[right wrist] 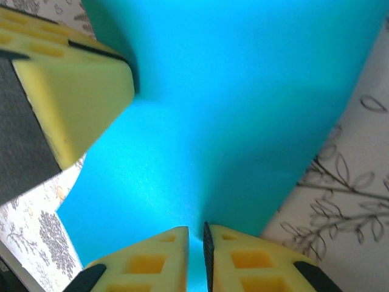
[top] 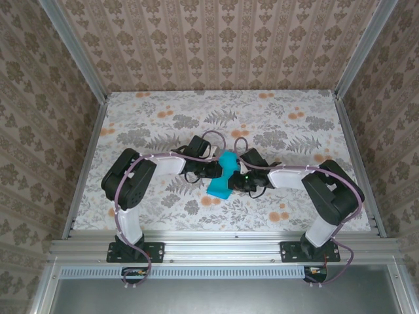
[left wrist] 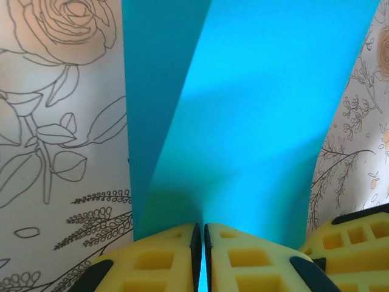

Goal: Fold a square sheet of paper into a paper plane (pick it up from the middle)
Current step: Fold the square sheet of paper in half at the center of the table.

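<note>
The teal-blue sheet of paper (top: 221, 178) lies on the middle of the table between both grippers, bent and creased rather than flat. In the left wrist view the paper (left wrist: 255, 109) shows a long slanted fold. My left gripper (left wrist: 200, 227) is nearly shut, the yellow fingertips pressing down on the paper. My right gripper (right wrist: 196, 229) is closing on the paper (right wrist: 231, 109) from the opposite side, a thin strip of it between the pads. The two grippers, left (top: 211, 171) and right (top: 239, 180), sit close together with the paper between them.
The table (top: 163, 118) has a floral cloth and is walled on three sides by patterned panels. One of the left gripper's yellow fingers (right wrist: 67, 91) shows in the right wrist view, and a right gripper finger (left wrist: 355, 237) shows at the left wrist view's corner.
</note>
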Robot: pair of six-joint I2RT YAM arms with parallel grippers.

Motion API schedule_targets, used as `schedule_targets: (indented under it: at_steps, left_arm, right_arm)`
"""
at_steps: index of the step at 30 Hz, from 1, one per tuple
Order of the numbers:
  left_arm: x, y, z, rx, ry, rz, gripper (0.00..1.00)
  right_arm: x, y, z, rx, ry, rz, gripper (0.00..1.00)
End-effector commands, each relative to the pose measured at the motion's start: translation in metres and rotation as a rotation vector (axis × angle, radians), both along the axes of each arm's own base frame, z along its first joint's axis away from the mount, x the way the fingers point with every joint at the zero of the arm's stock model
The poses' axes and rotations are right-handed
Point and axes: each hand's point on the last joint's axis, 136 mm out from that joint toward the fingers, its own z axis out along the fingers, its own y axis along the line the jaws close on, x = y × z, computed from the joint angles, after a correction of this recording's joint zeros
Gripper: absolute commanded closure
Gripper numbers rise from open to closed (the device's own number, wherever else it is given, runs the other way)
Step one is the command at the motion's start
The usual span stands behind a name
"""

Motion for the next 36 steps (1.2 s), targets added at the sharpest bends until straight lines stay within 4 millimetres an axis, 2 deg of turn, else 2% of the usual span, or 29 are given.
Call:
schedule_targets:
  at_steps: [1,6,8,12,17,22,30,33,36]
  left_arm:
    - [-0.024,0.03,-0.041,0.152,0.104,-0.005,0.85]
    - [-0.025,0.029,-0.041,0.155,0.103,-0.008,0.85]
    - [-0.025,0.029,-0.04,0.153,0.102,-0.009,0.85]
    - [-0.023,0.028,-0.038,0.149,0.098,-0.006,0.85]
    - [-0.024,0.029,-0.037,0.15,0.094,-0.006,0.85]
    - [-0.024,0.029,-0.039,0.153,0.097,-0.01,0.85]
    - [-0.025,0.031,-0.042,0.16,0.1,-0.013,0.85]
    - [-0.026,0.031,-0.042,0.161,0.102,-0.014,0.85]
    - [-0.025,0.031,-0.041,0.16,0.1,-0.016,0.85]
  right_arm:
    - [-0.022,-0.007,0.003,-0.025,0.049,0.023,0.84]
    - [-0.006,0.016,0.042,0.082,-0.026,0.015,0.86]
    - [-0.002,0.026,0.045,0.104,-0.036,0.016,0.86]
    - [-0.004,0.036,0.028,0.088,0.005,0.036,0.87]
    - [-0.017,0.031,0.006,0.045,0.052,0.053,0.87]
    - [-0.033,0.024,-0.006,0.012,0.085,0.07,0.87]
    - [-0.058,0.007,-0.018,-0.039,0.124,0.085,0.88]
    - [-0.065,0.004,-0.014,-0.04,0.123,0.088,0.88]
    - [-0.066,0.007,0.0,-0.017,0.105,0.088,0.88]
